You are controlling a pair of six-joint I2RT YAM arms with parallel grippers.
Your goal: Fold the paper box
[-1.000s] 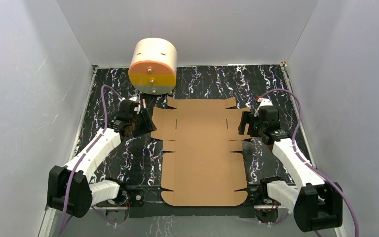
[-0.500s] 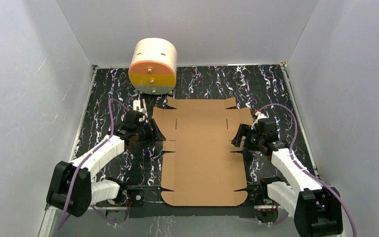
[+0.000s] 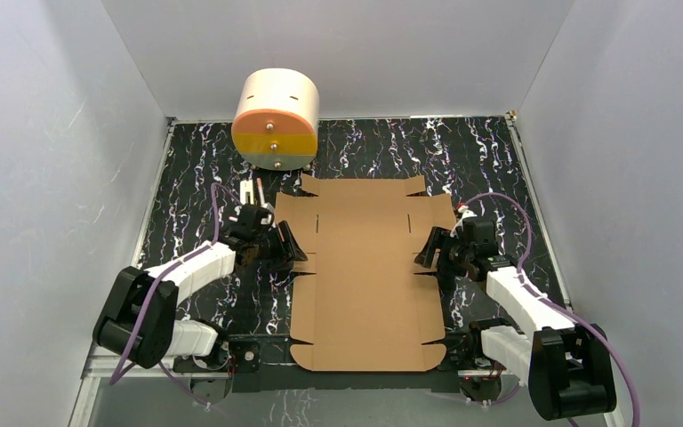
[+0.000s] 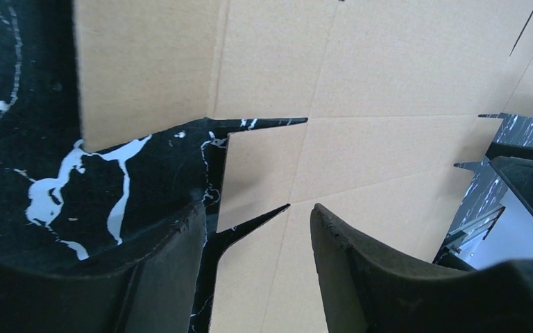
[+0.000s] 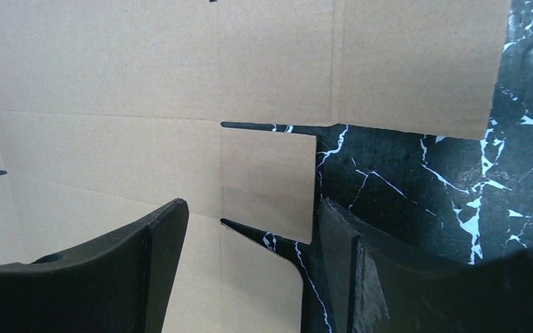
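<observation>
The paper box (image 3: 363, 267) is a flat brown cardboard sheet lying unfolded on the black marbled table. My left gripper (image 3: 289, 245) is open at the sheet's left edge, low over the small side tab (image 4: 264, 166). One finger is over the table and the other over the cardboard (image 4: 388, 83), and the jaws hold nothing. My right gripper (image 3: 429, 249) is open at the sheet's right edge, with its jaws either side of the matching small tab (image 5: 267, 180). One of its fingers is over the cardboard (image 5: 111, 83) and the other over the table.
A cream cylinder (image 3: 276, 120) with an orange and yellow front stands at the back left, just beyond the sheet's far left corner. Grey walls close in the left, right and back of the table (image 3: 187, 205). The arm bases sit at the near edge.
Both grippers have moved toward the near side and inward, from the sheet's far side flaps down to the small side tabs. The sheet has not moved.
</observation>
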